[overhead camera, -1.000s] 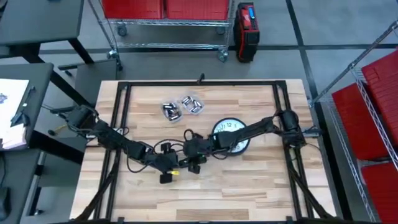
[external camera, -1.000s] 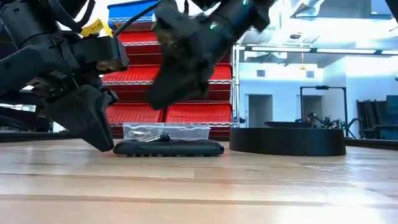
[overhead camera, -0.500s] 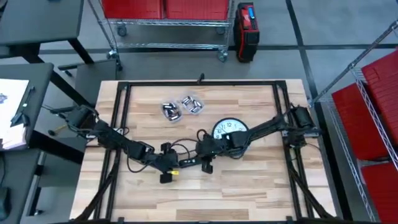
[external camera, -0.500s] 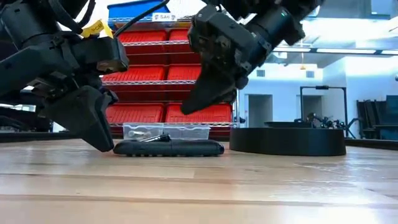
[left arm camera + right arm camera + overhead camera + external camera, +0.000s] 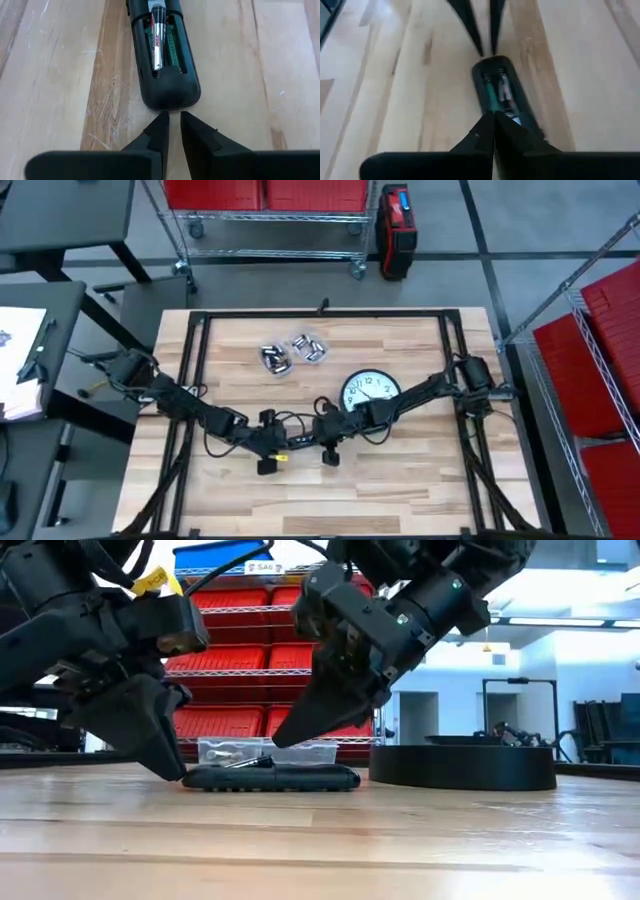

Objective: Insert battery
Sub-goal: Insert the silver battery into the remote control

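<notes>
The wooden table stands on a grey floor crossed by dark lines. At 12 o'clock a wire rack on casters carries red bins, with a red and black case beside it; more red bins sit at 3 o'clock and a dark desk at 9. In the low view, ceiling lights shine over white walls and a doorway.

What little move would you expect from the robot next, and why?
Probably the right gripper lowers and presses the battery flat into the remote. Its shut tips hang just over the open compartment, the battery looks to sit slightly proud, and the left gripper braces the remote's end.
</notes>
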Action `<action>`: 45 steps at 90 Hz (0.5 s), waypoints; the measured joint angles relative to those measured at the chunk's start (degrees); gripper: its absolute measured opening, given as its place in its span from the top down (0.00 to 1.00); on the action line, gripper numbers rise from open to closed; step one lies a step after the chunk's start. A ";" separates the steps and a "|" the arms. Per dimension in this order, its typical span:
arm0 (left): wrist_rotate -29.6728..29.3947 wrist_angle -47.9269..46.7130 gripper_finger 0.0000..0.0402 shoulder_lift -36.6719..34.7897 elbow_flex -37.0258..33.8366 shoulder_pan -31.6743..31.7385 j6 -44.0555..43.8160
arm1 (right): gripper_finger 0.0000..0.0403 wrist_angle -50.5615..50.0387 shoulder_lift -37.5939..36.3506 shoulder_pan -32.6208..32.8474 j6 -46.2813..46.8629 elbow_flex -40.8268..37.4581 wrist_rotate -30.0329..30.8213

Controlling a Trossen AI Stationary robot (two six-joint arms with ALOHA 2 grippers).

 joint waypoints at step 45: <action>0.02 0.98 0.93 0.00 0.00 1.08 0.11 | 1.00 0.02 0.00 0.20 -1.07 0.00 1.04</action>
